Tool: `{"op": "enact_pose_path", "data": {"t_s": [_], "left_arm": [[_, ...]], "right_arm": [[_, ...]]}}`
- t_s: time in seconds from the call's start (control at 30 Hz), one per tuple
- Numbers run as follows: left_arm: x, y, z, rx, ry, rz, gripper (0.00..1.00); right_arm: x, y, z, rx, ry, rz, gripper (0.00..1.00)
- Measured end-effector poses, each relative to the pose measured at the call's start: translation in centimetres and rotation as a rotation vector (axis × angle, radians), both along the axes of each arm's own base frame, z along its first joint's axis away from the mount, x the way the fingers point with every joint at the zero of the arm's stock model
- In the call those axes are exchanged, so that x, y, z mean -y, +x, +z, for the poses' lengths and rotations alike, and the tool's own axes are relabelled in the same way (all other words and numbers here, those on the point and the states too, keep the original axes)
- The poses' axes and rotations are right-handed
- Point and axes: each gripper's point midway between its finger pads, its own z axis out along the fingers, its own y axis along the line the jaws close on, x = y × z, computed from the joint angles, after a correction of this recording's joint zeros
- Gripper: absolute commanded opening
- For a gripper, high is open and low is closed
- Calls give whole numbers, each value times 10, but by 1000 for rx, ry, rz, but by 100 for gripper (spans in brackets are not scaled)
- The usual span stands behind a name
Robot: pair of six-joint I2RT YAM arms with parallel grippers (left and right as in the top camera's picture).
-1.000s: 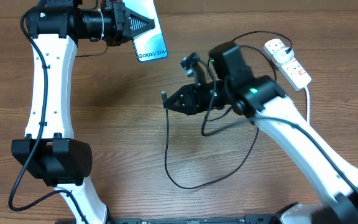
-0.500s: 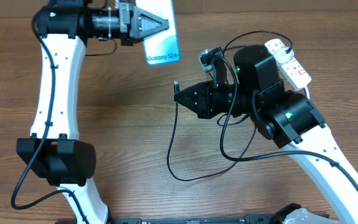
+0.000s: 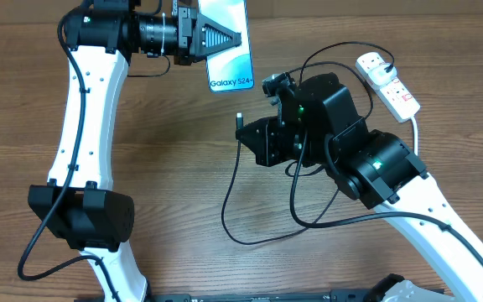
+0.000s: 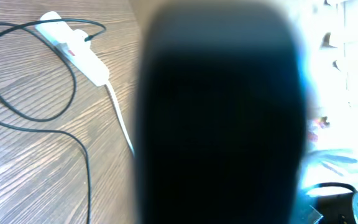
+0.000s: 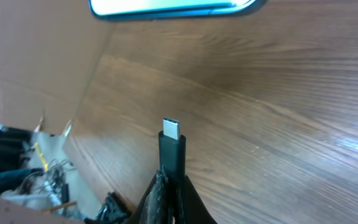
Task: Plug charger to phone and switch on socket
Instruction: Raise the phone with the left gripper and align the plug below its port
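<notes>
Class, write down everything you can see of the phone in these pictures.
The phone is a slim rectangle, screen facing the overhead camera, light blue gradient, with "Galaxy S24" near one short edge. The left gripper holds it above the table, jaws shut across its middle. Nothing else touches it; the charger plug points at it from a gap away.

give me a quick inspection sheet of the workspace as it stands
surface: wooden table, brown grain
job's things: phone held up, screen reading Galaxy S24; charger plug pointing toward the phone's edge, not inserted; socket lying at far right
clutter: nothing seen
end effectors: left end effector shut on phone; right end effector shut on charger plug
cables: black cable loops across the table; white cord trails from socket
surroundings: brown board beyond the table, tangled wires below it
</notes>
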Motion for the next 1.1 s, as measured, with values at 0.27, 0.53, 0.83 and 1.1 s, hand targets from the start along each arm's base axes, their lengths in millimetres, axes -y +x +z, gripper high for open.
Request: {"op": "enact_pose_path", "data": {"t_s": [0.27,0.53,0.83,1.1], "left_arm": [[17,-6,-4,2,23,-25,4],[28,-12,-6,4,35,-46,4],[28,-13,-6,-5,33,-48,4],[28,-13,-6,-4,33,-48,4]], "right_arm": [[4,6,7,26,-12,-32,4],[6,9,6,35,-23,-51,4],[12,15,4,54,-49,-91,4],[12,15,4,53,-48,-90,4]]}}
